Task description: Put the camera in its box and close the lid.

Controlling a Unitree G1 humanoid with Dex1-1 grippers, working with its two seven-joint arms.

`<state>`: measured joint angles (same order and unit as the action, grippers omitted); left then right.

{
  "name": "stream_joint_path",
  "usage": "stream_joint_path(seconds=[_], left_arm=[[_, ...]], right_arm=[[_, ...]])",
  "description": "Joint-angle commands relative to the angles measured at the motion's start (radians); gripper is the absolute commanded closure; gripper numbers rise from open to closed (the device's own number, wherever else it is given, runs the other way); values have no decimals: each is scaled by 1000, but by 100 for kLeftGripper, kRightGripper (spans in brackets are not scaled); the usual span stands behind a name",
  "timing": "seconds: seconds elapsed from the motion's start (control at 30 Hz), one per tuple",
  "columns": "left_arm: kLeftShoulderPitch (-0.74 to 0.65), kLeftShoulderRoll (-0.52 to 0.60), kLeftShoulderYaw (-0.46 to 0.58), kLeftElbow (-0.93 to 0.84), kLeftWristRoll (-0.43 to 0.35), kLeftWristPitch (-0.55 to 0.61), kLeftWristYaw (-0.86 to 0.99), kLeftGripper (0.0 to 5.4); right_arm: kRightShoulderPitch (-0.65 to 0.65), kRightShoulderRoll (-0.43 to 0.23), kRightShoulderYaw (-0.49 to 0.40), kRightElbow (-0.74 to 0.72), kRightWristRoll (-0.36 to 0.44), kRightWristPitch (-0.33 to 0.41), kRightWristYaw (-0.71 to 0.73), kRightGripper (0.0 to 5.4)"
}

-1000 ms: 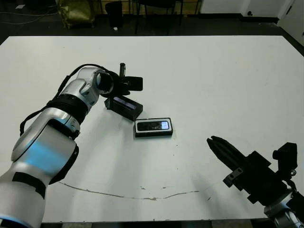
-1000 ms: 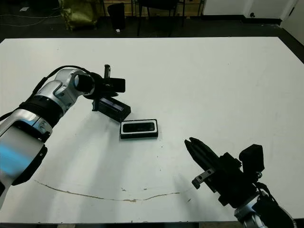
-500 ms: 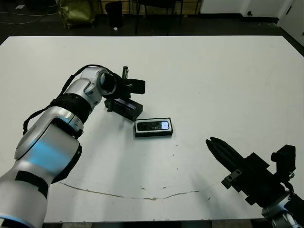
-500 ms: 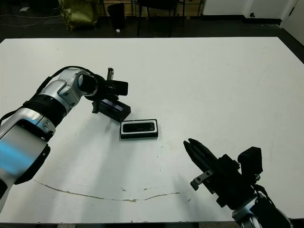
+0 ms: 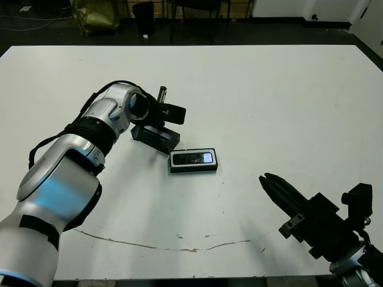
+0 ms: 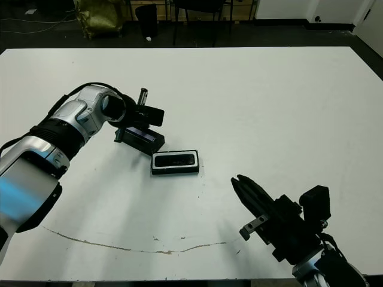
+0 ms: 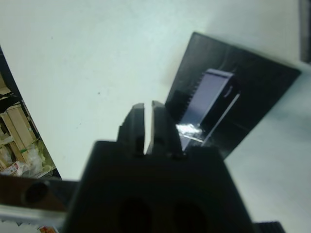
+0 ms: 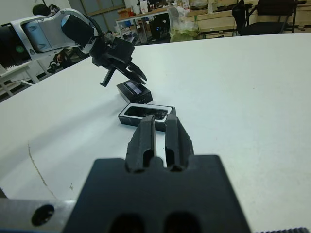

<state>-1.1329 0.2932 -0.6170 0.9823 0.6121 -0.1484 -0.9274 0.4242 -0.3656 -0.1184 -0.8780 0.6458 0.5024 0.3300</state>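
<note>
The camera (image 5: 192, 158) lies flat inside the box (image 5: 192, 169), a white-lined black tray near the table's middle, with its bluish patch at the right end. The lid (image 5: 155, 136) rests on the table just left of and behind the box, apart from it, pale strip upward. My left gripper (image 5: 160, 123) hovers right over the lid, fingers shut with nothing between them. In the left wrist view, the lid (image 7: 228, 97) sits just past the fingertips (image 7: 138, 114). My right gripper (image 5: 266, 178) is shut and empty near the front right, pointing toward the box (image 8: 146, 112).
A thin brown streak (image 5: 179, 248) runs along the tabletop near the front edge. Beyond the far edge is dark floor with chair legs and a golden bag (image 5: 96, 15). White tabletop (image 5: 287, 101) spreads to the right of the box.
My left gripper has shifted slightly right and lower over the lid. The lid, box and camera have not moved. The right arm has barely moved.
</note>
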Motion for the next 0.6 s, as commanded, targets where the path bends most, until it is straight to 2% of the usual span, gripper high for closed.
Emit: stream_joint_path(seconds=[0.03, 0.23, 0.6], left_arm=[[41, 34, 9, -33, -8, 18, -27, 540], [81, 57, 44, -127, -30, 117, -56, 540], [102, 120, 42, -228, -21, 141, -93, 540]], right_arm=[[3, -10, -4, -11, 7, 14, -17, 537], [-1, -5, 1, 9, 14, -1, -12, 537], [-20, -9, 12, 15, 22, 9, -12, 537]])
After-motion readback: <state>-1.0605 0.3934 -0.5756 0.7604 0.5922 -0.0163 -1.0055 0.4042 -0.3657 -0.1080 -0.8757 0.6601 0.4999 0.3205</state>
